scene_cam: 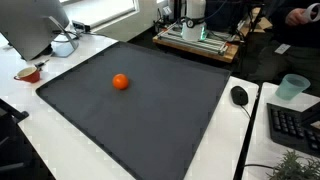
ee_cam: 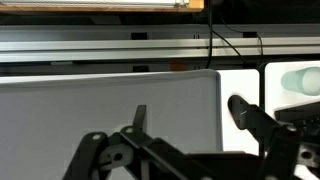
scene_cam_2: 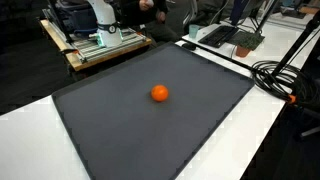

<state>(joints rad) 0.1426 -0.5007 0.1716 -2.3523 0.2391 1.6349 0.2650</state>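
An orange ball (scene_cam: 120, 82) lies alone on a dark grey mat (scene_cam: 150, 110); both show in both exterior views, the ball (scene_cam_2: 159, 94) near the middle of the mat (scene_cam_2: 130, 130). My gripper (ee_cam: 197, 120) shows only in the wrist view, as dark fingers and linkages along the bottom edge. The fingers are spread apart with nothing between them. It hangs high above the mat's edge, next to a black computer mouse (ee_cam: 238, 105). The ball is out of the wrist view.
The mouse (scene_cam: 238, 95) lies on the white table beside the mat, with a teal cup (scene_cam: 293, 87) and a keyboard (scene_cam: 295, 125) beyond it. A monitor (scene_cam: 35, 25) and a small mug (scene_cam: 27, 73) stand at another corner. Cables (scene_cam_2: 280, 75) run along one edge.
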